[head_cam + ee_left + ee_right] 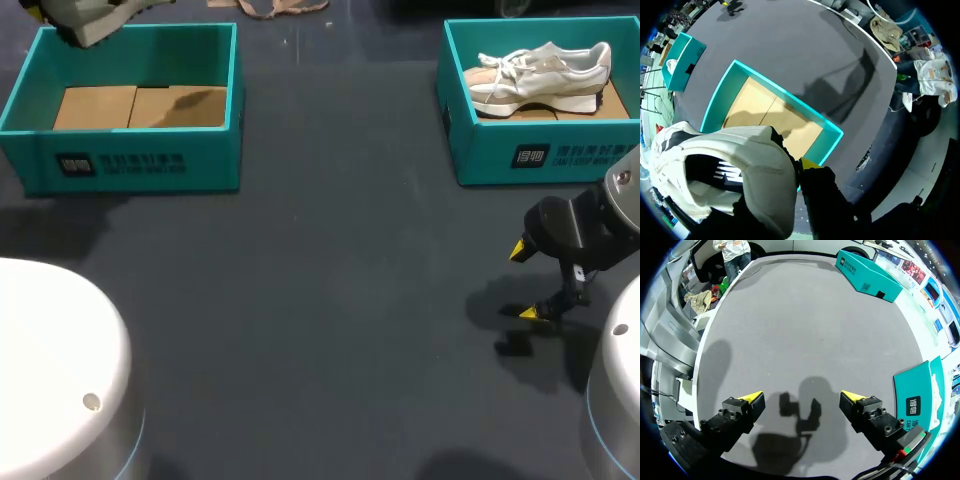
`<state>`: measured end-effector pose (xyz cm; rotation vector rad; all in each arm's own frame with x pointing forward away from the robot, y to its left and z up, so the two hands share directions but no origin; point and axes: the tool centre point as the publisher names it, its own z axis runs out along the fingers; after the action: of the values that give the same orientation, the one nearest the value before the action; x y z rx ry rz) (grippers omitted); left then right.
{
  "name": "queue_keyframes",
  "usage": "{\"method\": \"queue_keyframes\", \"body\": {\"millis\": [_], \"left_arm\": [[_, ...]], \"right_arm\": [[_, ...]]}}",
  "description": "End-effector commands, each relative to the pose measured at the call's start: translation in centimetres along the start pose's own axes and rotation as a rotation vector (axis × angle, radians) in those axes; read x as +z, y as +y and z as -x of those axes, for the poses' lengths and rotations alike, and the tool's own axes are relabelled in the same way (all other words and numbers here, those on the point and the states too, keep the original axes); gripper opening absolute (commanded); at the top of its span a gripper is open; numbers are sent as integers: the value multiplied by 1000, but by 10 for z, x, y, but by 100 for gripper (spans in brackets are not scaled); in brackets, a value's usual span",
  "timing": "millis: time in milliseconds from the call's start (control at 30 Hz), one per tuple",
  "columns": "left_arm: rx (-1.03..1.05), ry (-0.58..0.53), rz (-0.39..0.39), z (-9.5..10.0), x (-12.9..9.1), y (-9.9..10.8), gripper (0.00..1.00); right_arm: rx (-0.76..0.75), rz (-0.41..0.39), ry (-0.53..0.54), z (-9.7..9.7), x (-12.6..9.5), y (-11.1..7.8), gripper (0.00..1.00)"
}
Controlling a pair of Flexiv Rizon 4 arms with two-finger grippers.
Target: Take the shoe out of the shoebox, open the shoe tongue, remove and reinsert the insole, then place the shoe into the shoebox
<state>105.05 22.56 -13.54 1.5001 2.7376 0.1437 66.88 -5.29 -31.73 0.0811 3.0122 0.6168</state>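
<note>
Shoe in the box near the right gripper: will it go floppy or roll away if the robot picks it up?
Probably not floppy: the shoe has a thick sole that should keep it stiff. Its laces look loose and may dangle. Its flat sole makes rolling unlikely, though it might tip.

Black logo square and dark print on left shoebox (205, 165) and right shoebox (585, 157) fronts.

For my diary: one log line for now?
left jaws: shut on white sports shoe above left teal cardboard shoebox | right jaws: open over table
</note>
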Motion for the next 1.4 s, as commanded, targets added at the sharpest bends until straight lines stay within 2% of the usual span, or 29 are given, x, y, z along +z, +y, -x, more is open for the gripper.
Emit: {"method": "queue_keyframes", "body": {"millis": [33, 100, 167, 200, 233, 600, 867, 1100, 1400], "left_arm": [[208, 3, 5, -6, -2, 7, 0], [255, 8, 16, -7, -2, 13, 0], [404, 23, 35, -11, -1, 20, 0], [476, 36, 100, -14, 2, 22, 0], [504, 38, 199, -16, 7, 24, 0], [504, 38, 199, -16, 7, 24, 0], [563, 87, 147, -14, 41, 39, 0], [616, 131, 119, -28, 76, 46, 0], [616, 131, 119, -28, 76, 46, 0]], "right_arm": [[1, -3, -2, -1, 0, 0, 100], [1, -3, -2, -1, 0, 0, 100], [1, -3, -2, -1, 0, 0, 100], [1, -3, -2, -1, 0, 0, 100], [1, -3, -2, -1, 0, 0, 100], [1, -3, -2, -1, 0, 0, 100], [1, -3, -2, -1, 0, 0, 100], [1, -3, -2, -1, 0, 0, 100], [1, -3, -2, -1, 0, 0, 100]]}}
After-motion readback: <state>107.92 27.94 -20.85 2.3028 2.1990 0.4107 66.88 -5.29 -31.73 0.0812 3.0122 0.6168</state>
